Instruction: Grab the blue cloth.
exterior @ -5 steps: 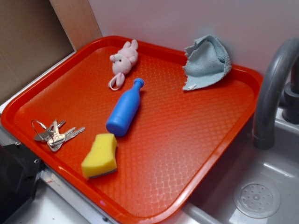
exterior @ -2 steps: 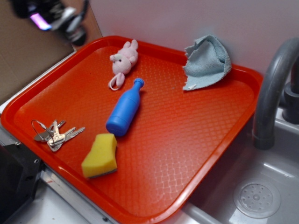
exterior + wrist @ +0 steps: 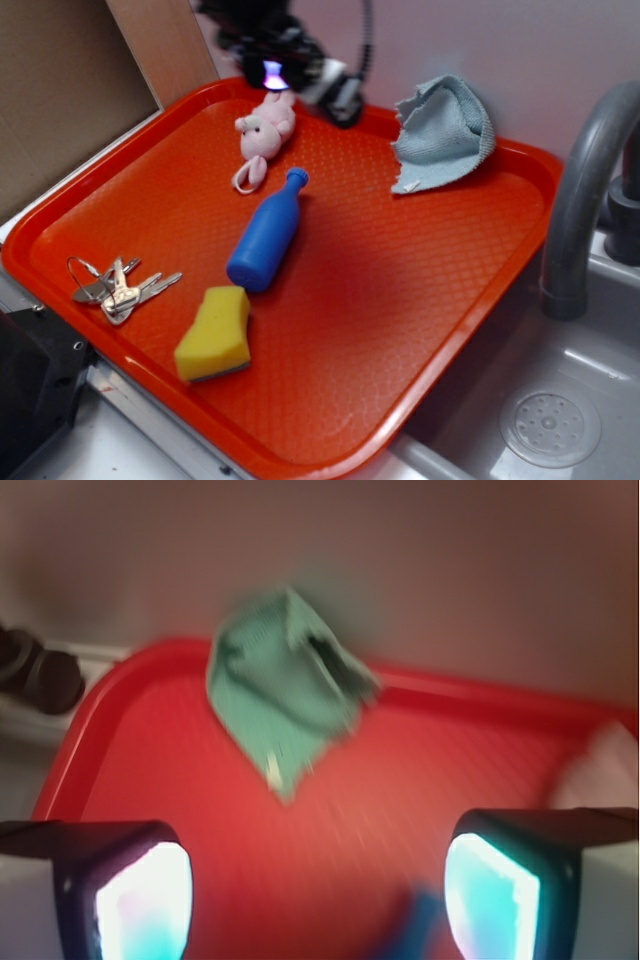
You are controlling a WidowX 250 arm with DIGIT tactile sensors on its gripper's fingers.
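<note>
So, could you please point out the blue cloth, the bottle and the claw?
blue cloth [image 3: 443, 130]: exterior view, middle of the fabric.
bottle [image 3: 266, 237]: exterior view, its body.
claw [image 3: 318, 880]: wrist view, midway between fingertips.

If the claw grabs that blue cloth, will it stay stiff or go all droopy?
Probably droopy: the blue cloth sits crumpled in soft folds against the wall at the tray's far corner. It looks thin and knitted, so likely light. Its frayed edge may dangle when lifted.

I see a red plastic tray [image 3: 420, 330] holding a pink plush toy [image 3: 262, 130] near its far edge, a bright blue plastic bottle [image 3: 265, 235] lying mid-tray, a yellow sponge [image 3: 214, 334] just in front of it, and silver keys [image 3: 118, 285] at left. A grey faucet [image 3: 580, 190] arches over the steel sink [image 3: 560, 400] at right.
</note>
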